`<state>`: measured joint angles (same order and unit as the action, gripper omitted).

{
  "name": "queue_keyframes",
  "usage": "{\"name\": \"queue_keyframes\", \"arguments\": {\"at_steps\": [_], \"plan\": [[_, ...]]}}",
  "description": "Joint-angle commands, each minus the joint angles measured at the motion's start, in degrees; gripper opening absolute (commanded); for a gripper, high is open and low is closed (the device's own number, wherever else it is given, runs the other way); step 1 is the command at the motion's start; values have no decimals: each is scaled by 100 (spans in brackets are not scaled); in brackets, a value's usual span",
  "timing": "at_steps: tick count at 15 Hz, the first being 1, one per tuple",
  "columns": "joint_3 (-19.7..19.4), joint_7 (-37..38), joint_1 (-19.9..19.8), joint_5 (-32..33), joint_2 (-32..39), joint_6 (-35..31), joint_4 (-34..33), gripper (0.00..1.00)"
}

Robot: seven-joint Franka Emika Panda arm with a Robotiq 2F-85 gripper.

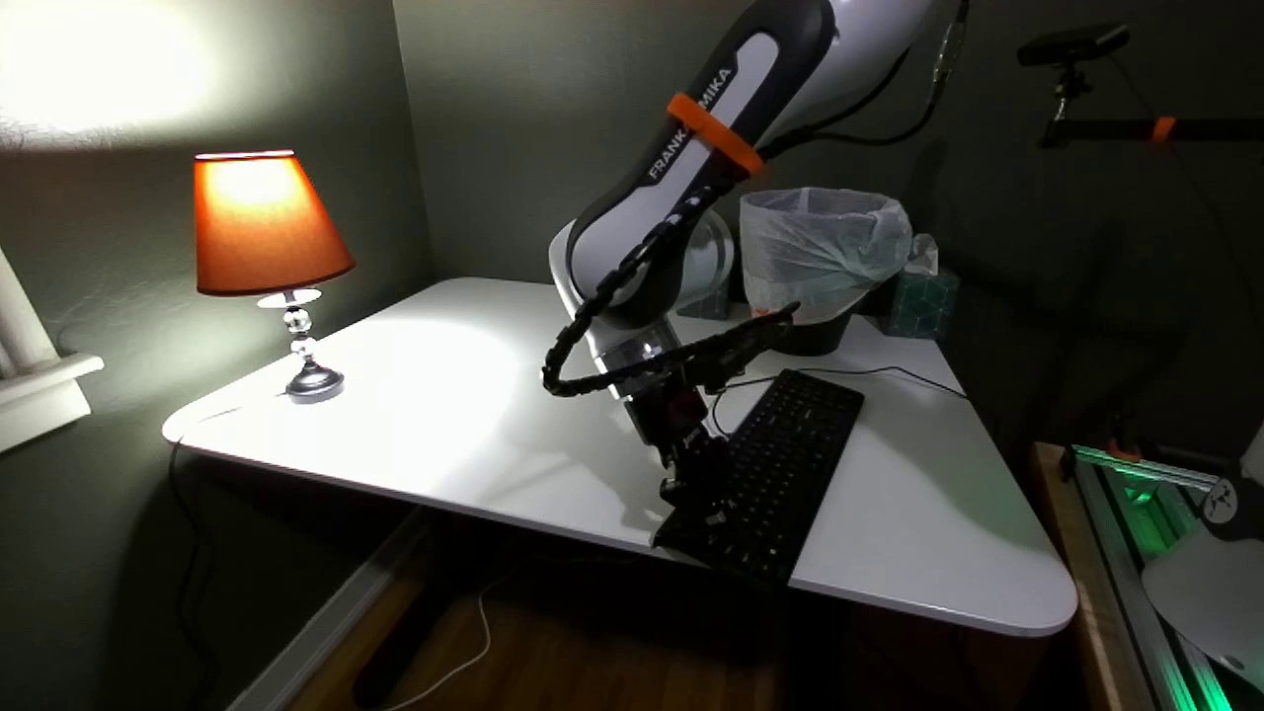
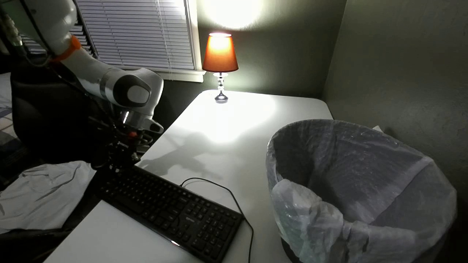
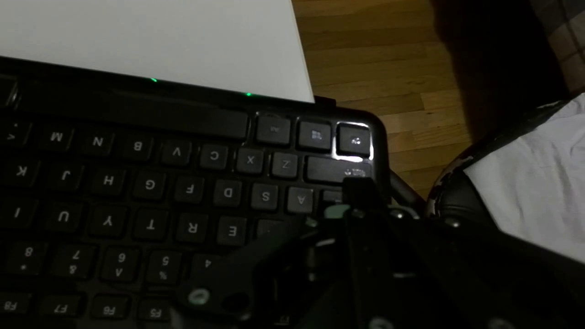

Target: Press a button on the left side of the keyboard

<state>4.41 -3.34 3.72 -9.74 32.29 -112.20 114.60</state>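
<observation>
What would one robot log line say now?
gripper: shut | position: keyboard, left end | keyboard: juts past desk edge | press: cannot tell

– What is being lit in an exterior view?

– A white table (image 2: 226,160) is being lit by an orange-shaded lamp (image 2: 220,54) at its far end, and a shadow (image 2: 175,157) is being cast across it.

– And the keyboard (image 2: 170,209)?

– It is being supported by the table, its far end being left jutting past the edge; a thin black cable (image 2: 252,230) is being led from it over the white surface.

– Is that end being touched?

– Over it the gripper (image 2: 115,168) is being held low by the arm (image 2: 93,73); the spot is being swallowed by darkness, so contact cannot be told.

– And nearer?

– A bin (image 2: 289,252) is being lined by a translucent bag (image 2: 314,215).
</observation>
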Motion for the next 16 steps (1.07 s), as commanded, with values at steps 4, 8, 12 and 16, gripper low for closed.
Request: {"name": "queue_keyframes", "arguments": {"at_steps": [4, 8, 12, 16], "plan": [[-18, 224, 121, 218, -481, -257, 395, 27], [-22, 344, 177, 380, -758, -439, 629, 55], [-11, 548, 268, 551, -1074, -660, 928, 84], [-10, 769, 348, 774, -1370, -891, 1172, 100]]}}
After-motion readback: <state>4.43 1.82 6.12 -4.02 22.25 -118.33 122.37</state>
